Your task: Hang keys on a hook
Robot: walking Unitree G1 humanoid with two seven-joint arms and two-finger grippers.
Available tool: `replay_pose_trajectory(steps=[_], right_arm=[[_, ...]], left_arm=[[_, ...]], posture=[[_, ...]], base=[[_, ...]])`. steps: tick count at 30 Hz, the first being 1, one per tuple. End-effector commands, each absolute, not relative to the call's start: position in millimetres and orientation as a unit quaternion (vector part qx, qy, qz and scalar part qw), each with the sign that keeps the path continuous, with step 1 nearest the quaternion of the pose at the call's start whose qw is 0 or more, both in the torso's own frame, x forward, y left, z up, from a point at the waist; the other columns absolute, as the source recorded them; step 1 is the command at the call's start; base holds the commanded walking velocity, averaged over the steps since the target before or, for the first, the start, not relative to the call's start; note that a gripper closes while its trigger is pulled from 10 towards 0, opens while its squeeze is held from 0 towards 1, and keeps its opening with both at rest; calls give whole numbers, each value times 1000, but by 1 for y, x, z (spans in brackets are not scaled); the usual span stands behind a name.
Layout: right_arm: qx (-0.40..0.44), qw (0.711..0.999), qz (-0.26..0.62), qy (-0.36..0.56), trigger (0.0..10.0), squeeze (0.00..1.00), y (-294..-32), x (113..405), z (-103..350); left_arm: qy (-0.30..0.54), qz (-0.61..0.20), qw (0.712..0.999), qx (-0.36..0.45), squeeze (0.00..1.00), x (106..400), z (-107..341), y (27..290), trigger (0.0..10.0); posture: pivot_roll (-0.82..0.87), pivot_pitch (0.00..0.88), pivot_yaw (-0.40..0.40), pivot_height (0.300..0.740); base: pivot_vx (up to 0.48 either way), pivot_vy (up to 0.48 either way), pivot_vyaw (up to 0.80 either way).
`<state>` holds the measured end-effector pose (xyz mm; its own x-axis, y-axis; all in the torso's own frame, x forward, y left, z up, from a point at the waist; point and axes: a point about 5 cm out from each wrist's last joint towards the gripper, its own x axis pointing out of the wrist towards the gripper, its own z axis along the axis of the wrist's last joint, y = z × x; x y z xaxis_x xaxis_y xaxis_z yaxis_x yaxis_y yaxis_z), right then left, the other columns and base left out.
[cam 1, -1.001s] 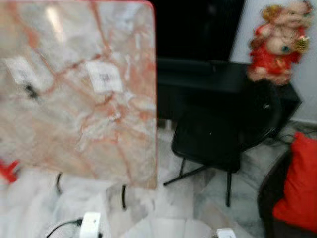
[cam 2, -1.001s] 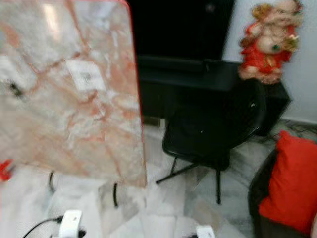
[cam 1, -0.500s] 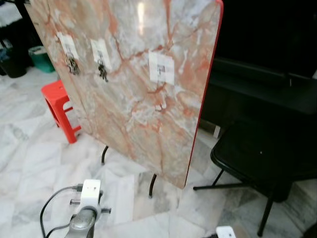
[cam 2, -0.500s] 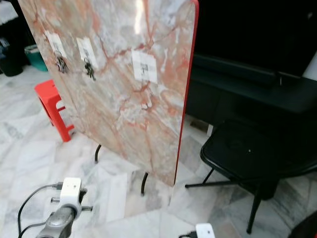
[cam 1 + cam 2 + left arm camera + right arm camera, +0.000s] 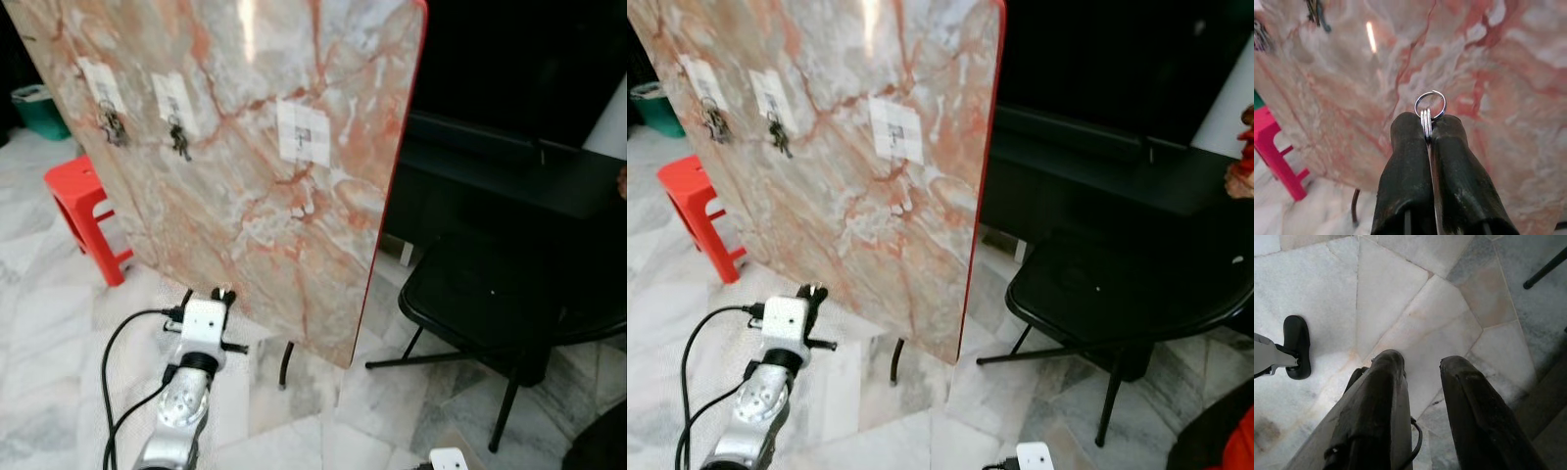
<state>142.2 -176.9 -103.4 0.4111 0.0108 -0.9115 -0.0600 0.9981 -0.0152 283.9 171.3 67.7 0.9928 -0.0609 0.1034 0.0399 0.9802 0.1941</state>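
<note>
A tall marble board (image 5: pixel 245 166) leans upright with three white hook patches. Keys hang on the two left patches (image 5: pixel 110 125) (image 5: pixel 178 139). The right patch (image 5: pixel 302 132) carries a bare hook. My left gripper (image 5: pixel 223 293) is raised low in front of the board, well below that patch. In the left wrist view it (image 5: pixel 1427 122) is shut on a silver key ring (image 5: pixel 1430 104), which sticks out past the fingertips toward the marble. My right gripper (image 5: pixel 1420 363) hangs low over the floor, open with nothing between its fingers.
A red plastic stool (image 5: pixel 83 211) stands left of the board, with a green bin (image 5: pixel 37 106) behind it. A black chair (image 5: pixel 500 294) and a black TV console (image 5: pixel 509 171) stand on the right. The board's metal legs (image 5: pixel 286 362) rest on marble floor tiles.
The camera swung left from the chair to the board a second ago. Since half a second ago my left arm has risen and reached forward toward the board's lower part.
</note>
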Motion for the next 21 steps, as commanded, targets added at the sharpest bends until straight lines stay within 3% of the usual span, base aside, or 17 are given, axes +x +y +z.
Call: replay_pose_trajectory(steps=[1, 21], right_arm=[[-24, 840, 19, 542, 10000, 0, -178, 141, -104], [-26, 839, 22, 543, 10000, 0, -176, 140, -104]], left_arm=[[-71, -22, 993, 88, 0, 285, 75, 171, 10000], [-115, -31, 990, 73, 0, 304, 116, 162, 10000]], posture=[[10, 0, -32, 740], [6, 0, -28, 740]], base=[[0, 0, 0], [12, 0, 0]])
